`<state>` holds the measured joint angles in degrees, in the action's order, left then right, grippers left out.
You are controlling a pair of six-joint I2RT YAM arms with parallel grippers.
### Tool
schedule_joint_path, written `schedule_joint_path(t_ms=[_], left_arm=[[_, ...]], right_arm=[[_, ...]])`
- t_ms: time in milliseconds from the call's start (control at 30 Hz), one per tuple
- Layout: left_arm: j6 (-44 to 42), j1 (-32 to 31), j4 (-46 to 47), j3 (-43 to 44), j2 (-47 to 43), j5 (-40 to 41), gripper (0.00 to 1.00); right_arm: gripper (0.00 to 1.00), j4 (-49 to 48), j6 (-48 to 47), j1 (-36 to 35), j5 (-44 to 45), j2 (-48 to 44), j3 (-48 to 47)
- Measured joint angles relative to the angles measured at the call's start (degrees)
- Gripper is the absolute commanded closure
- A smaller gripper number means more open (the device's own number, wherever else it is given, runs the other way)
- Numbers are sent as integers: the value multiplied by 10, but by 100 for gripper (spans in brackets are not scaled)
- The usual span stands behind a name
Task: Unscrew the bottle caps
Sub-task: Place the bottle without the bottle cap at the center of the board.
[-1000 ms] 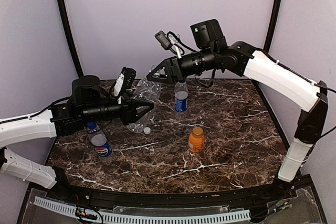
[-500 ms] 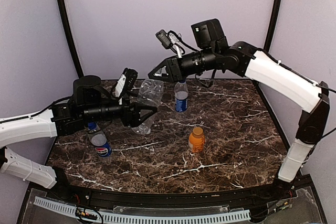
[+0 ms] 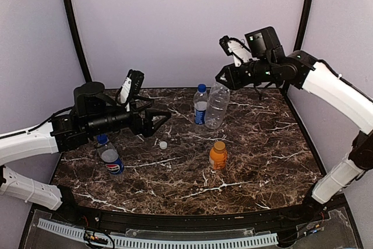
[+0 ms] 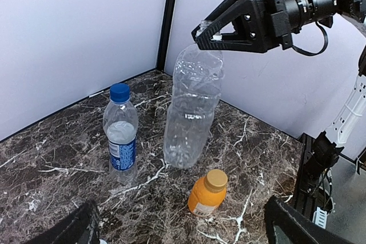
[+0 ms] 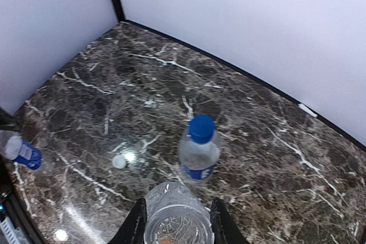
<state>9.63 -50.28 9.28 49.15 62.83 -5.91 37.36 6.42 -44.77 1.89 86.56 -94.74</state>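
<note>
Ref. landmark: water bottle (image 3: 200, 104), upright, blue cap (image 3: 201, 87) on.

1. Clear bottle (image 3: 217, 106): just beside the ref. on its right, on the side away from the L gripper. Long axis near vertical, neck up, top leaning slightly right. Mouth open, no cap. Base in the air, clear of the table (image 3: 262, 161).
2. R gripper (image 3: 223, 80): pinched on the clear bottle's neck from above, one finger per side.
3. L gripper (image 3: 160, 122): spread wide, holding nothing, left of ref., well apart, pointing toward it.
4. White cap (image 3: 163, 144): loose on the table, left of ref. and nearer the arm bases.
5. Orange bottle (image 3: 218, 155): upright, orange cap (image 3: 219, 144) on, nearer the bases than ref.
6. Pepsi bottle (image 3: 111, 158): far left of ref., partly under the L arm.
</note>
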Motion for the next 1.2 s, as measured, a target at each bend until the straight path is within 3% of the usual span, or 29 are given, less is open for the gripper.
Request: schedule_joint_path(t_ms=[200, 533, 933, 1200], left_arm=[[7, 0, -1, 0, 0, 9, 1], [13, 0, -4, 0, -1, 15, 1], [13, 0, -9, 0, -3, 20, 1], [16, 0, -9, 0, -3, 22, 1]], right_arm=[[100, -16, -6, 52, 95, 10, 49], [98, -105, -16, 77, 143, 101, 89], [86, -166, -21, 78, 149, 140, 118], [67, -185, -16, 85, 146, 140, 127]])
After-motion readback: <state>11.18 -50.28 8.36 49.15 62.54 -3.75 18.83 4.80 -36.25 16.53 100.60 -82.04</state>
